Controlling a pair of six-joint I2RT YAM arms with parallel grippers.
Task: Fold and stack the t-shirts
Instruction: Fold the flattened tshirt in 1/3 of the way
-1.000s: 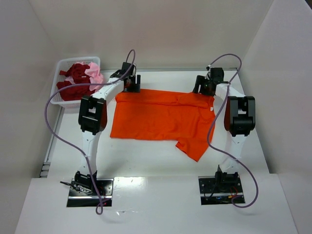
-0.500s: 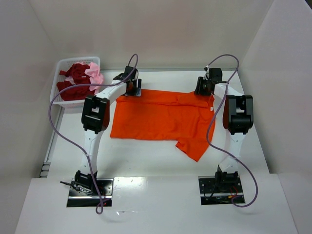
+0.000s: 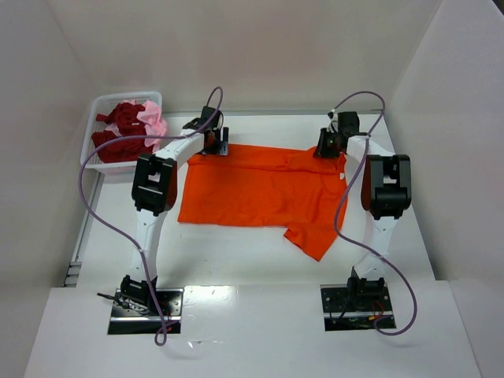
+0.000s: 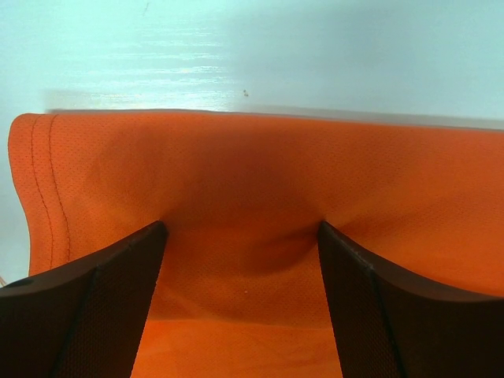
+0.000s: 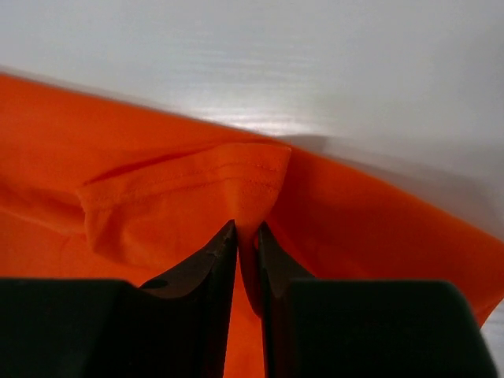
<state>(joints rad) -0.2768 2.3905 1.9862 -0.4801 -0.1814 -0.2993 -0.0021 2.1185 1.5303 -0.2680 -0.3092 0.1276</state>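
A bright orange t-shirt (image 3: 260, 193) lies spread on the white table, one sleeve hanging toward the near right. My left gripper (image 3: 213, 148) stands open at the shirt's far left corner, its fingers (image 4: 118, 276) pressed down on the orange cloth (image 4: 244, 197) near the hem. My right gripper (image 3: 329, 150) is at the far right corner, shut on a pinched fold of the orange shirt (image 5: 189, 197) by its stitched hem. Dark red and pale pink t-shirts (image 3: 130, 126) lie bunched in the basket.
A white mesh basket (image 3: 101, 106) sits at the far left of the table. White walls close in the table at the back and on both sides. Purple cables loop from both arms.
My right gripper has closed on the shirt's far right corner. My left gripper has shifted slightly onto the far left corner and stays open.
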